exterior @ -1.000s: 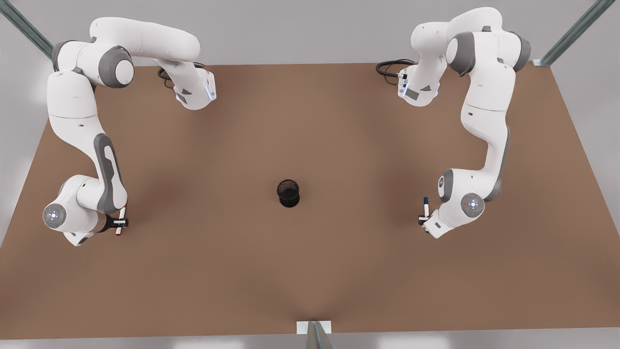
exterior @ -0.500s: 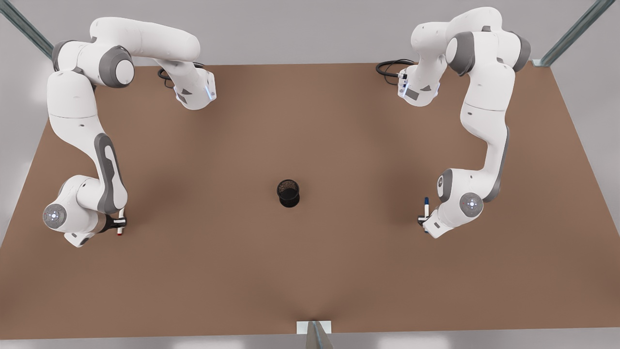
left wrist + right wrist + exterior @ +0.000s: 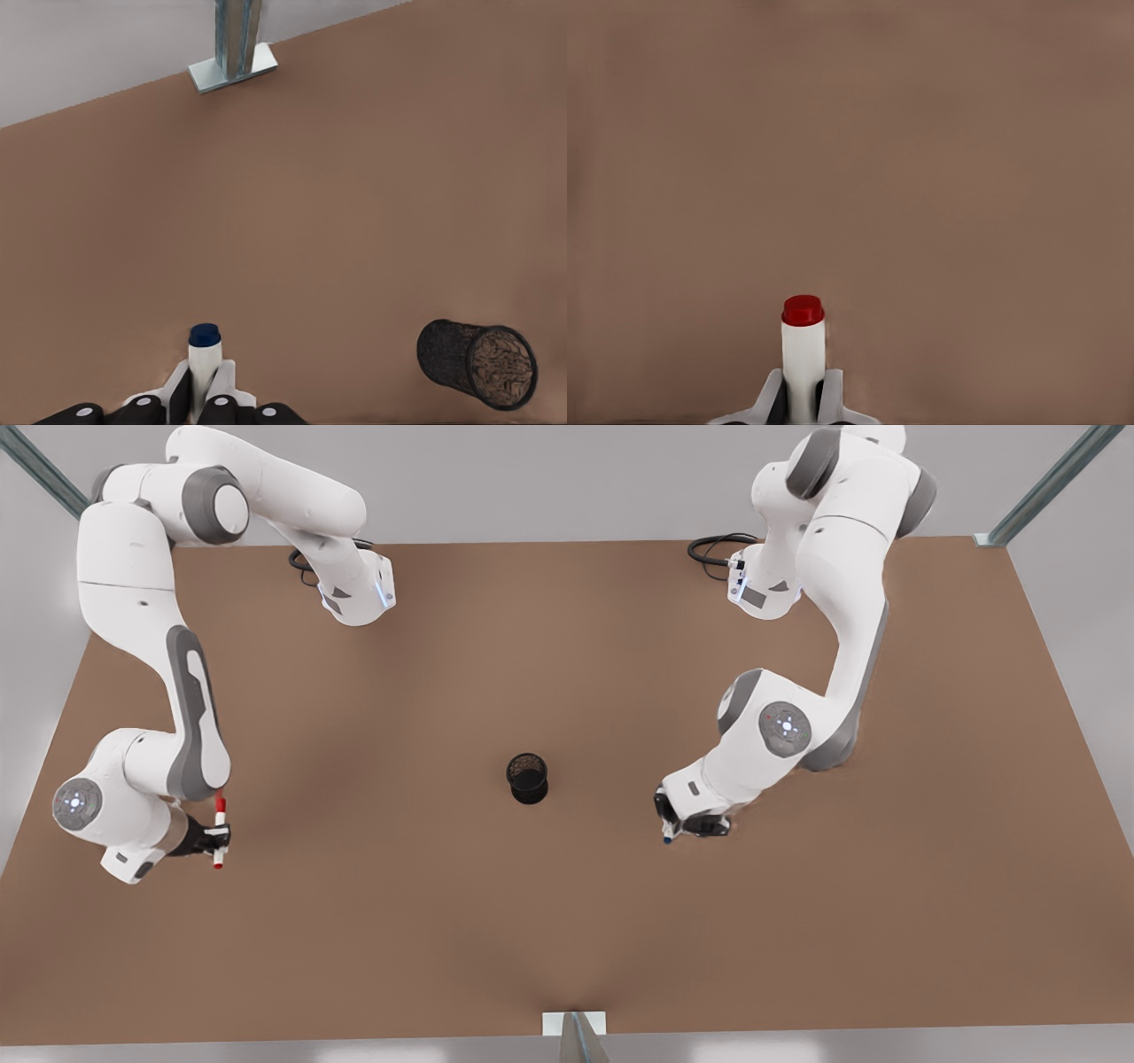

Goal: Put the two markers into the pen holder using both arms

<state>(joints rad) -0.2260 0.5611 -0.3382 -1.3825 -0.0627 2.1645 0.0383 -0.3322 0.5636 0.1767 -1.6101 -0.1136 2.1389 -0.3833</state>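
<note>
Right, left gripper (image 3: 673, 825) is clamped on the blue marker (image 3: 205, 354), hanging over the table (image 3: 567, 921) on the front view's right of the pen holder (image 3: 527, 778). It is the nearer arm; the holder lies toward the front view's left of it. Marker's long axis runs out along the fingers (image 3: 226, 379), blue end leading, roughly end-on to the overhead camera. Right gripper (image 3: 213, 837) is clamped on the red marker (image 3: 220, 830), well apart from the holder at the front view's left, and looks due to go second. Hard to tell: the blue marker's far end is hidden behind the wrist, and its height over the holder's rim.
</note>
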